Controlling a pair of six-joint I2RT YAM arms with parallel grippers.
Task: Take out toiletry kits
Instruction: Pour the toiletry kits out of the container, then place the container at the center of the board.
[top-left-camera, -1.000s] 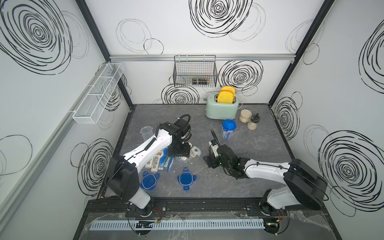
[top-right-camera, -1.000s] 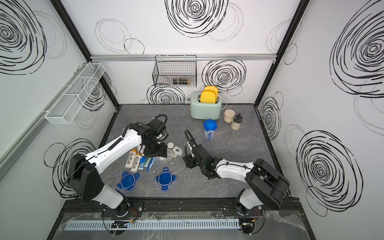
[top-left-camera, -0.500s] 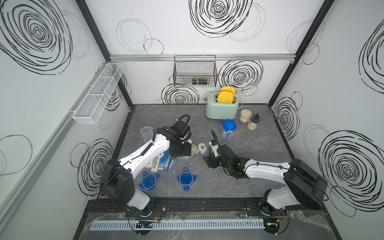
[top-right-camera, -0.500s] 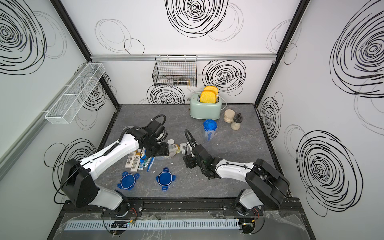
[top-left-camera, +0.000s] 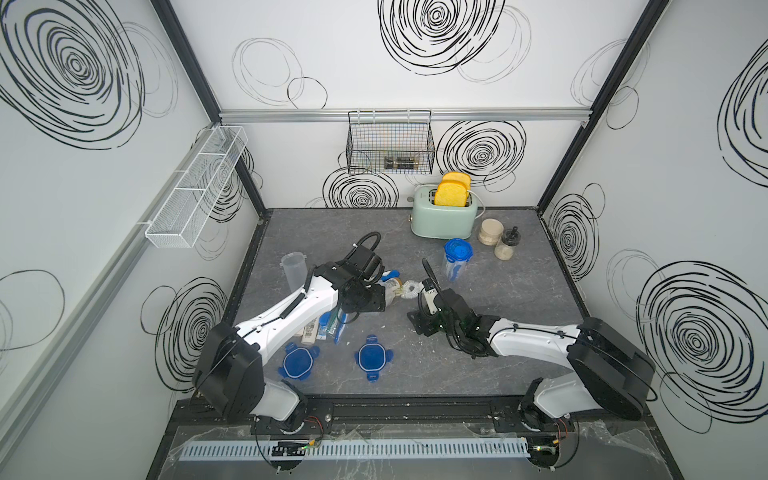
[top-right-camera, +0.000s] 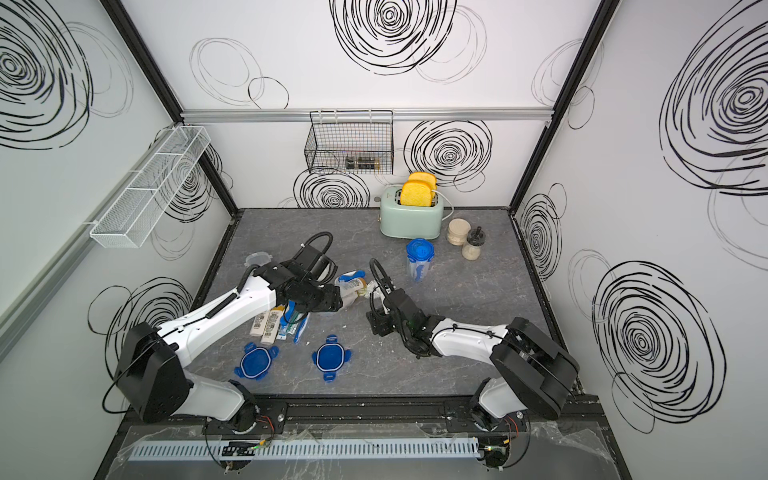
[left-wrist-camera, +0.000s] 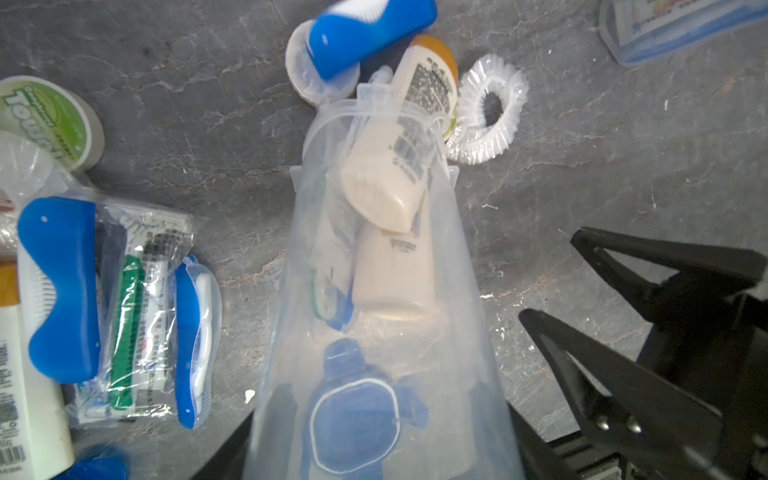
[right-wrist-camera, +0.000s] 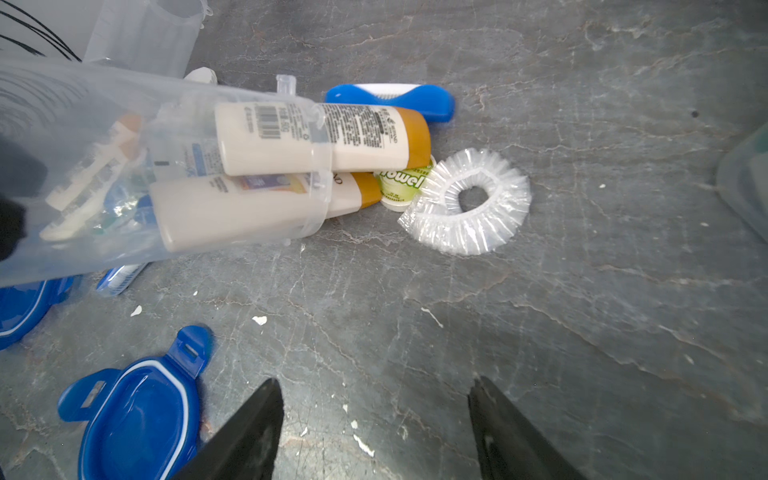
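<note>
Left end effector (top-right-camera: 337, 300) clamped on tilted clear container (right-wrist-camera: 124, 166). The cream bottles (right-wrist-camera: 316, 139) are half out of its mouth, with the green tin (right-wrist-camera: 405, 183) and wrapped ring (right-wrist-camera: 469, 203) just beyond. Right end effector (right-wrist-camera: 376, 384) apart, empty. Two blue lids (right-wrist-camera: 133, 411) lie on the surface (right-wrist-camera: 582, 332).

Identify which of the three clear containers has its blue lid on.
The container standing before the toaster. The empty upright one and the tipped one are lidless.

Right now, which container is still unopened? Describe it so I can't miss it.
Start at the green toaster at the back of the table. Just in front stands a tall clear container, the only one still wearing its blue lid.
</note>
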